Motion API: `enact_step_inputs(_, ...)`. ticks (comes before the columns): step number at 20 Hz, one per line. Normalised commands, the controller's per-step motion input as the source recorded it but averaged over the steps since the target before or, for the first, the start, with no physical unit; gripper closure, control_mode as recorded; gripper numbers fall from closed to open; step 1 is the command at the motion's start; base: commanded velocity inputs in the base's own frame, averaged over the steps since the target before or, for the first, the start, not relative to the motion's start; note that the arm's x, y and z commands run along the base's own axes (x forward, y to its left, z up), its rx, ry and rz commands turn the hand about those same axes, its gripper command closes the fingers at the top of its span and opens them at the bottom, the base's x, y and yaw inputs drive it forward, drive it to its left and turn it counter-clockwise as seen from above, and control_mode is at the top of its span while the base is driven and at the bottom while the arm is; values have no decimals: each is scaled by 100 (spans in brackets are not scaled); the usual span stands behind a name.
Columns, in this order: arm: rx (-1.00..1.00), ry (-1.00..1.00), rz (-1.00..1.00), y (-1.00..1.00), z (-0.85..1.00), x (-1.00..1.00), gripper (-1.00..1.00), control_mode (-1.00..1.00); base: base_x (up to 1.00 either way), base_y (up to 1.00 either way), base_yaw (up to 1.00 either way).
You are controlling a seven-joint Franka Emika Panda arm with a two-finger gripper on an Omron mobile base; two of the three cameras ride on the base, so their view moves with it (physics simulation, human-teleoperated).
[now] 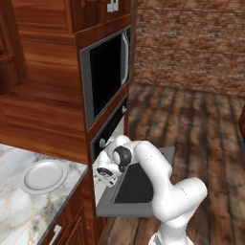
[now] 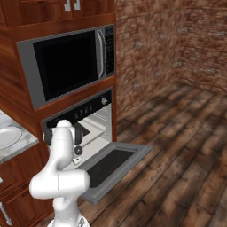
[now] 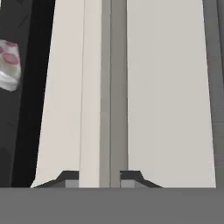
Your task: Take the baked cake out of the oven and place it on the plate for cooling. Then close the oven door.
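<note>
no readable text, labels or numbers anywhere

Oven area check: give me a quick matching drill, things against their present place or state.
Things:
1. oven door
2. plate
3. microwave
4. baked cake

Places or states:
A. on the marble counter, nothing on it
B. dropped open, lying flat
C. at the left edge of the hand view
D. above the oven, door shut

Pairs: 1-B, 2-A, 3-D, 4-C
</note>
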Motion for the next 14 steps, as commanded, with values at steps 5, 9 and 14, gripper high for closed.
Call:
enact_step_inputs(5,-16,0,-2,-69,-13,0,100,-100,0,0,0)
enact_step_inputs(9,-16,1,-3,-84,-15,0,100,-100,0,0,0)
enact_step_inputs(14,-15,4,-4,-92,-11,0,100,-100,0,0,0)
